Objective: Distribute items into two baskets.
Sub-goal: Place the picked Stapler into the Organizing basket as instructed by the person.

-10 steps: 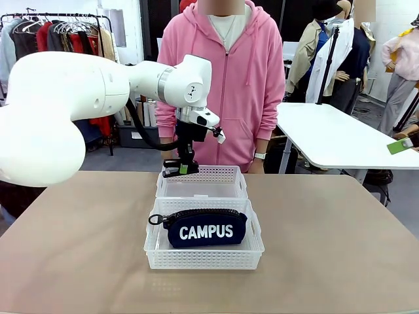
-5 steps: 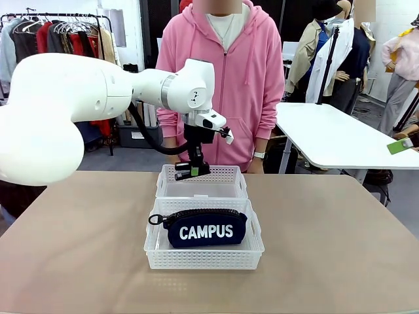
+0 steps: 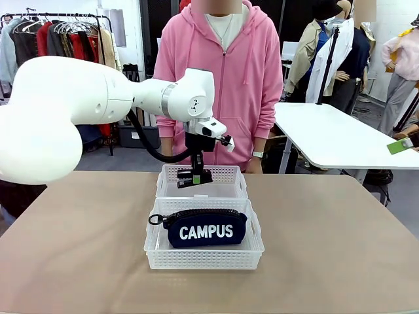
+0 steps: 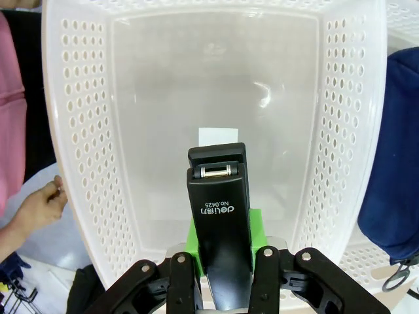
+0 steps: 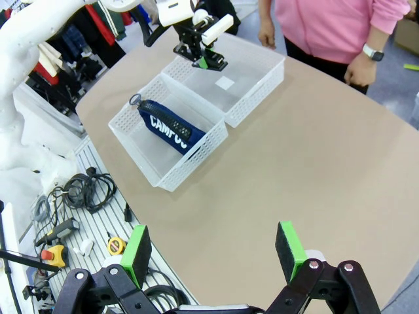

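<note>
Tan bench [image 3: 340, 248] in a room with a clothes rack [image 3: 59, 33] at far left and a white table [image 3: 334, 134] at right; a person in a pink hoodie [image 3: 226, 72] stands at the far side. Two white baskets sit end to end at bench centre, rims touching. Near basket [image 3: 203, 256] holds the navy pouch [image 3: 205, 229], "CAMPUS" facing the robot, ring pull [image 3: 154, 220] at its left end. Far basket [image 3: 226, 174] has a bare floor apart from a small white label [image 4: 218, 135]. Left arm reaches in from the left over the far basket; left pincer [image 3: 194, 178] points down, clenched on the black stapler [image 4: 219, 222], which sits between the green pads [image 4: 256, 226] and hangs above the basket floor, not touching it. In the left wrist view the stapler's hinge end points toward the top of the picture, white print on its top face. A person's hand [image 4: 39, 206] lies just outside that basket's rim. Right pincer [image 5: 216, 252] hovers high over the bench's near right part, well apart from both baskets, jaws spread wide, holding nothing. Cables and tools [image 5: 85, 196] lie on a ribbed metal base off the bench edge.
</note>
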